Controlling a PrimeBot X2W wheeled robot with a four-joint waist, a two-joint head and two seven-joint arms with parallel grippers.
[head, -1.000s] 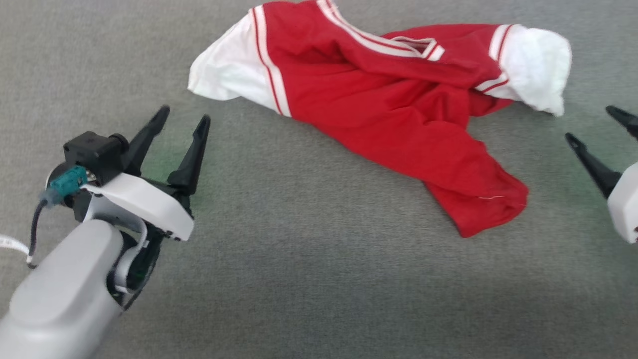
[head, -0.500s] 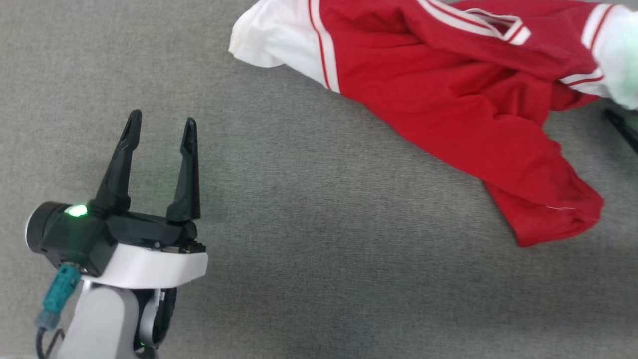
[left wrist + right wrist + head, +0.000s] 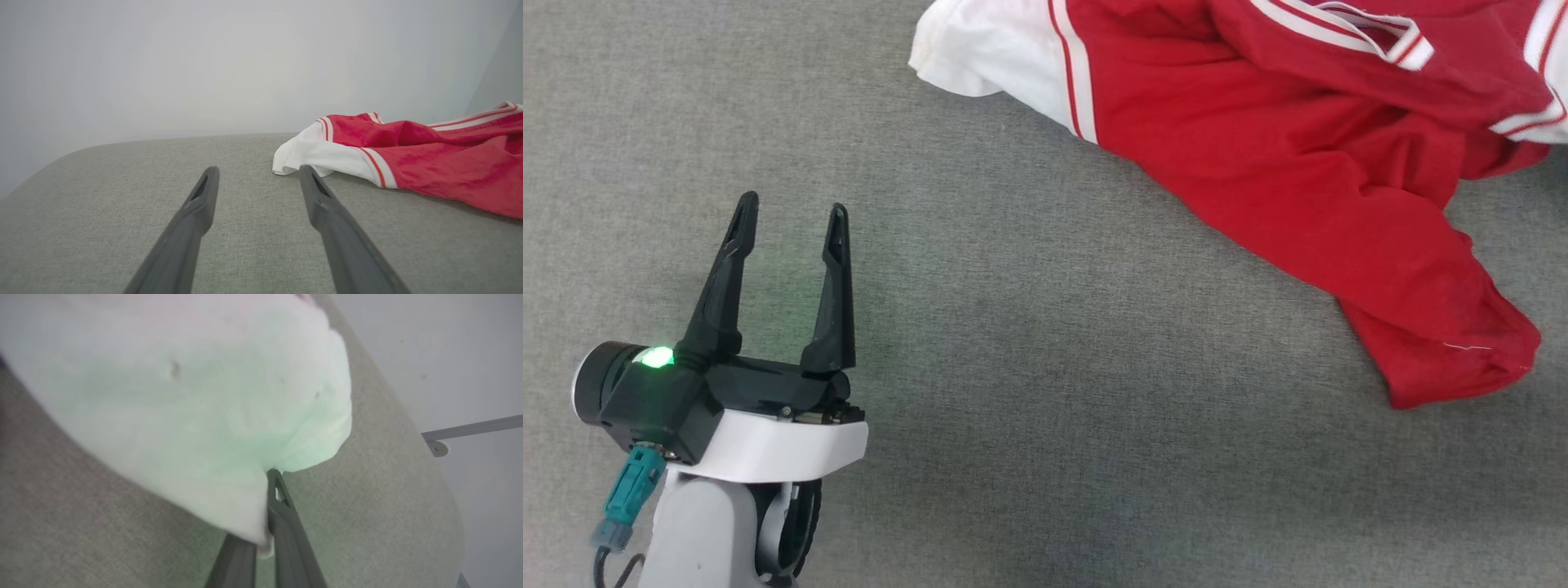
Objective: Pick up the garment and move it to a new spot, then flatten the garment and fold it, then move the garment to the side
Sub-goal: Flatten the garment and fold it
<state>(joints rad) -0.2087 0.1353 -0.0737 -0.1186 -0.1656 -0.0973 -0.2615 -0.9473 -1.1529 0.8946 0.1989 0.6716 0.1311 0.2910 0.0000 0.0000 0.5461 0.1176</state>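
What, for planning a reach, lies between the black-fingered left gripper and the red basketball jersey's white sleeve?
Head view: only bare grey fabric surface separates the left gripper from the red basketball jersey.

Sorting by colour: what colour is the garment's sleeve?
The sleeve is white; left wrist view shows it best.

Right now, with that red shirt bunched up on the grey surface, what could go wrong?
The right jaws pinch only a thin edge of the garment's white sleeve, so it may slip free when lifted. The garment lies twisted and bunched, so lifting it by one sleeve could tangle it more. The left jaws stand open, well apart from it, giving no second hold.
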